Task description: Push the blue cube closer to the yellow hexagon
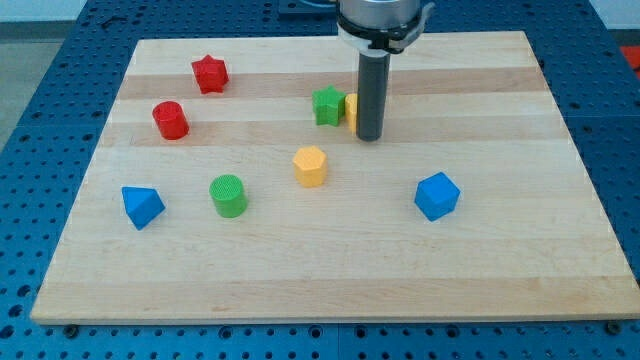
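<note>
The blue cube (437,195) lies right of the board's middle. The yellow hexagon (311,165) lies near the middle, to the cube's left and slightly higher in the view. My tip (369,137) rests on the board above both, up and to the right of the hexagon and up and to the left of the cube, touching neither. The rod hides most of a yellow block (351,110) just behind it; that block's shape cannot be told.
A green star (327,105) sits left of the rod. A red star (210,74) and a red cylinder (171,120) lie at the upper left. A green cylinder (229,195) and a blue triangular block (142,206) lie at the lower left.
</note>
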